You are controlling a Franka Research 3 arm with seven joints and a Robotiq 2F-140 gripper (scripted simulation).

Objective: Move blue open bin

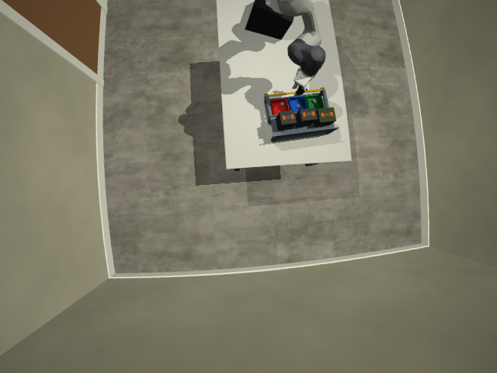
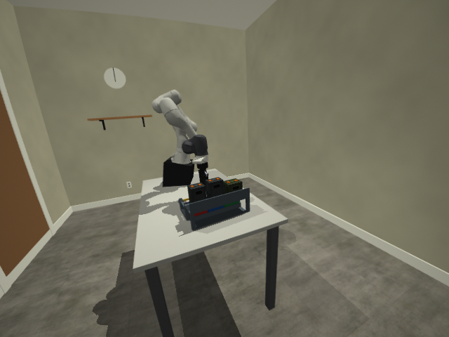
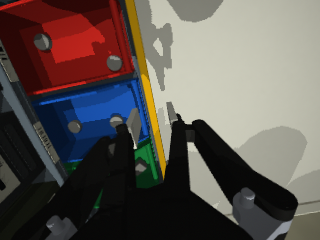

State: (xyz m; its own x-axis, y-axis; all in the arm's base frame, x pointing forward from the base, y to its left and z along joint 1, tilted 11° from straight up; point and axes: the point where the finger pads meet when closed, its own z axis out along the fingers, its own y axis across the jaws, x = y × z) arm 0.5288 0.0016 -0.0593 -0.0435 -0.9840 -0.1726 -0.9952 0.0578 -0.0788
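The blue open bin (image 1: 296,103) (image 3: 95,107) sits in the middle of the grey shelf (image 1: 304,132) (image 2: 217,213), between the red bin (image 1: 277,106) (image 3: 65,35) and the green bin (image 1: 312,98) (image 3: 145,155). Two grey round parts (image 3: 74,126) lie in the blue bin. My gripper (image 1: 299,90) (image 2: 203,170) (image 3: 153,113) is partly open at the blue bin's front. One finger reaches inside the bin. The other is outside the shelf's yellow rail (image 3: 147,85), over the table. The fingers are not squeezing anything.
Three dark boxes with orange marks (image 1: 308,115) (image 2: 214,185) stand on the shelf behind the bins. The shelf rests on the white table (image 1: 245,120) (image 2: 163,232) (image 3: 240,75). The arm's black base (image 1: 266,22) stands at the far end.
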